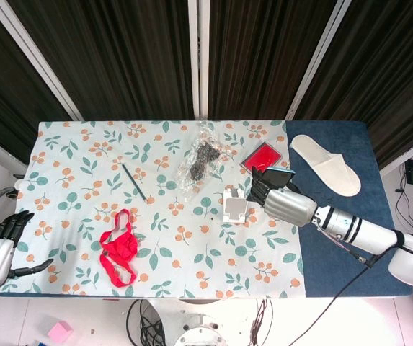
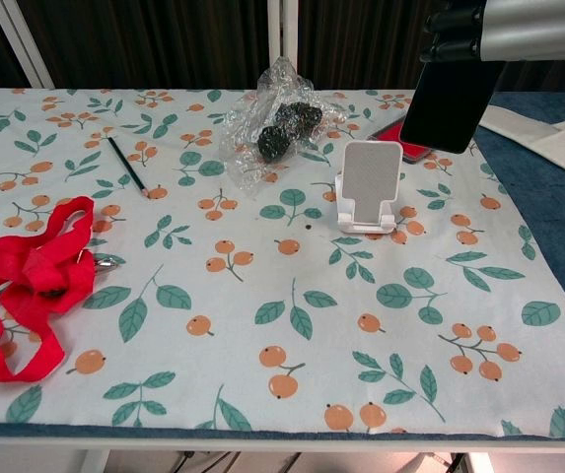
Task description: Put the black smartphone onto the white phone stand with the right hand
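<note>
Right robot hand [image 1: 282, 200] grips black smartphone [image 2: 445, 101], held upright in air, above and just right of white phone stand [image 2: 367, 187]; not touching it. Stand sits mid-bench on floral cloth [image 2: 262, 296], w/ red stamp pad [image 1: 261, 158] behind it. Left robot hand [image 1: 1, 249] at bench's near-left edge, fingers apart, holding nothing. Red ribbon [image 2: 26, 281] lies at left.

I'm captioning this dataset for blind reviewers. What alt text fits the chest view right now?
The right hand holds a black smartphone in the air, hanging upright just right of an empty white phone stand on a floral tablecloth. Also on the cloth are a red strap, a pencil and a crumpled plastic bag.
</note>
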Robot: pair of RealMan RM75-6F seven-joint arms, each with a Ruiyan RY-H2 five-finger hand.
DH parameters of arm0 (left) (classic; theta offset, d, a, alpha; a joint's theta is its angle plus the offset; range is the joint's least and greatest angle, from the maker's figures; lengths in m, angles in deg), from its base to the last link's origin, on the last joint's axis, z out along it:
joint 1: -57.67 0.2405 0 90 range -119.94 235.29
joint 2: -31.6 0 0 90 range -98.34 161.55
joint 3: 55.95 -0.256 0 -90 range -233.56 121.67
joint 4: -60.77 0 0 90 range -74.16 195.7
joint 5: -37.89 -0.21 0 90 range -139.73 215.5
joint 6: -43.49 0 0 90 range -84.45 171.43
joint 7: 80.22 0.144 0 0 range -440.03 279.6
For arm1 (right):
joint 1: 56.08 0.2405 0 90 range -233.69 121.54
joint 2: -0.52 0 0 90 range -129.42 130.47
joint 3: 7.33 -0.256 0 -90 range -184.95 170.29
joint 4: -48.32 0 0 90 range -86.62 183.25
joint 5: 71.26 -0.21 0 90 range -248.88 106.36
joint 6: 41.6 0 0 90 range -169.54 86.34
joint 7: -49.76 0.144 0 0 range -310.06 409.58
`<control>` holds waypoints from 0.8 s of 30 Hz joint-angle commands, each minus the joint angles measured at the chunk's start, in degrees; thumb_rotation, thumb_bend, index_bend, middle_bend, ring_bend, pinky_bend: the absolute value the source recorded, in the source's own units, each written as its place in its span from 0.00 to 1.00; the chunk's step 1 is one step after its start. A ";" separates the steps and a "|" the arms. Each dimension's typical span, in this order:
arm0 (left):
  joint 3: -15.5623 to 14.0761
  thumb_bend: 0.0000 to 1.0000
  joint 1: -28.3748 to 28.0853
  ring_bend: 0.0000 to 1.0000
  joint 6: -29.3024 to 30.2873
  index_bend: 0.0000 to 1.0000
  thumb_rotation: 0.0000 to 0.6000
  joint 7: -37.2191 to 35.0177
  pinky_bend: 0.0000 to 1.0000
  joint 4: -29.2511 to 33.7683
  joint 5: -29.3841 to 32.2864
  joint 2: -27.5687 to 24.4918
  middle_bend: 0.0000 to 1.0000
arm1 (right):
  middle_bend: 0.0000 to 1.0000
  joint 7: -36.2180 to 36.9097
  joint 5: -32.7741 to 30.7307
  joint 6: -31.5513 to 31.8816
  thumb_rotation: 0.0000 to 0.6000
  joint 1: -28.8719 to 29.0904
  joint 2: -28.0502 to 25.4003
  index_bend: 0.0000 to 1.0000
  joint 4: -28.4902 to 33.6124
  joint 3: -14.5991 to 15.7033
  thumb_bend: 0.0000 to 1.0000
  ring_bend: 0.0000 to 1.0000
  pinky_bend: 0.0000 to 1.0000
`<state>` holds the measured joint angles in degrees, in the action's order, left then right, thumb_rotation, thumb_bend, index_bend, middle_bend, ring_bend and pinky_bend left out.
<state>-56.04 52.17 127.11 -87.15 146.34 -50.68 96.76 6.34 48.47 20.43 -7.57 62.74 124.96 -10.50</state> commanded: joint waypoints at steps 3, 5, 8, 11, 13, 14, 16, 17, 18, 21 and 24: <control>0.02 0.05 0.26 0.09 0.17 0.10 0.47 -0.60 0.20 -0.37 0.35 -0.22 0.08 | 0.44 1.57 2.45 0.76 1.00 2.41 2.56 0.64 -1.88 0.49 0.30 0.42 0.15; -0.01 0.05 0.50 0.09 0.47 0.10 0.47 -1.02 0.20 -0.64 0.43 -0.24 0.08 | 0.44 1.52 2.56 0.61 1.00 2.83 2.90 0.64 -1.62 0.38 0.30 0.42 0.15; -0.12 0.05 0.81 0.09 0.56 0.10 0.47 -1.74 0.20 -1.30 0.68 -0.16 0.08 | 0.44 0.73 2.36 -0.17 1.00 3.17 3.25 0.64 -1.24 0.26 0.30 0.42 0.15; -0.23 0.05 0.96 0.09 0.49 0.10 0.47 -2.47 0.20 -1.97 0.77 0.00 0.08 | 0.44 -0.82 1.52 -2.41 1.00 3.40 3.75 0.64 -0.47 0.20 0.30 0.42 0.14; -0.28 0.05 0.99 0.08 0.55 0.10 0.47 -2.78 0.20 -2.17 0.65 0.02 0.08 | 0.44 -2.08 0.25 -4.70 1.00 3.54 4.35 0.63 0.43 -0.04 0.30 0.42 0.14; -0.30 0.05 1.03 0.09 0.67 0.10 0.47 -2.82 0.20 -2.18 0.52 -0.05 0.08 | 0.44 -2.55 -0.09 -5.46 1.00 3.67 4.67 0.63 0.81 -0.13 0.30 0.42 0.14; -0.36 0.05 1.16 0.09 1.05 0.10 0.47 -2.79 0.20 -2.17 0.24 -0.24 0.08 | 0.45 -3.28 -0.35 -6.62 1.00 4.15 5.45 0.63 1.18 -0.24 0.29 0.42 0.13; -0.39 0.05 1.26 0.09 1.17 0.10 0.47 -2.81 0.20 -2.13 0.23 -0.37 0.08 | 0.45 -3.46 -0.60 -7.16 1.00 4.36 5.83 0.63 1.40 -0.30 0.29 0.42 0.13; -0.39 0.05 1.31 0.09 1.21 0.10 0.47 -2.87 0.20 -2.12 0.26 -0.42 0.08 | 0.45 -3.57 -0.74 -7.45 1.00 4.46 5.98 0.63 1.54 -0.34 0.29 0.42 0.13; -0.39 0.05 1.50 0.09 1.24 0.10 0.47 -3.63 0.20 -2.23 0.47 -0.52 0.08 | 0.45 -5.05 -0.92 -9.17 1.00 5.09 6.05 0.63 2.85 -0.41 0.29 0.42 0.13; -0.40 0.05 1.49 0.09 1.10 0.10 0.47 -3.76 0.20 -2.53 0.51 -0.47 0.08 | 0.44 -5.74 -1.05 -10.52 1.00 5.70 5.68 0.63 3.98 -0.47 0.29 0.42 0.13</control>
<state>-56.45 53.66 128.22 -90.91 143.82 -50.17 96.29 0.92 47.53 10.32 -2.17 68.58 128.53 -10.91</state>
